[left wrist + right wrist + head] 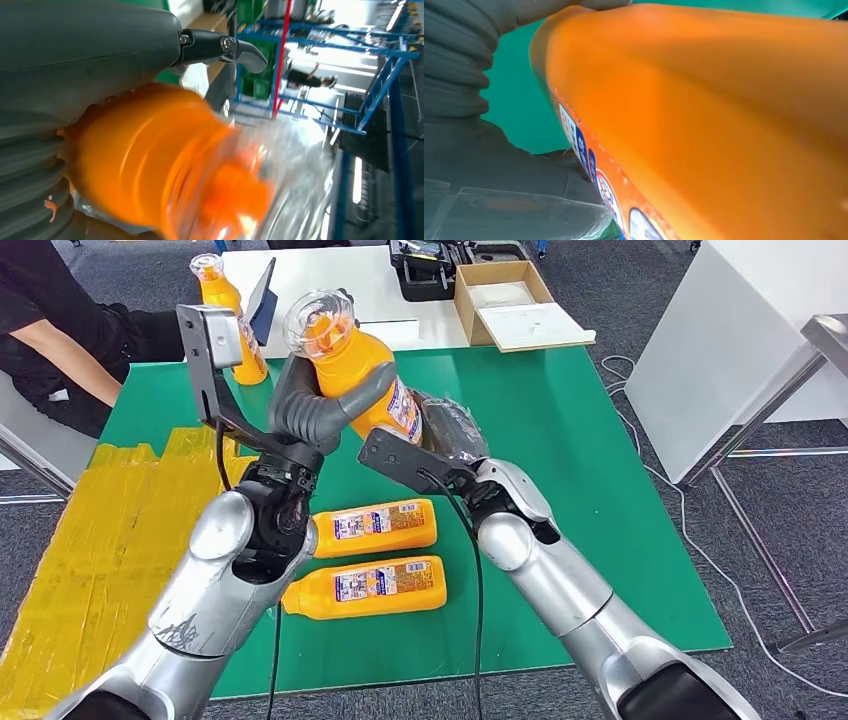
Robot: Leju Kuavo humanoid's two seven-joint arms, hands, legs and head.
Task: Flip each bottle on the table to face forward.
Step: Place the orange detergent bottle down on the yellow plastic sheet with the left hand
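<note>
Held bottle [352, 365]: left hand [312, 405] fingers open around its neck, right hand [450, 430] fingers grasping its base; label [594, 170] legible from right wrist. Two bottles [372, 528] lie on desk [600, 490] below.

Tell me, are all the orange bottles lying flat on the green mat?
No: two bottles lie flat, one stands at the far edge, and the right hand holds another up.

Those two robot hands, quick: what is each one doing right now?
Left hand: its fingers are open around the raised orange bottle near the neck.
Right hand: holds the lower end of that same bottle.
</note>
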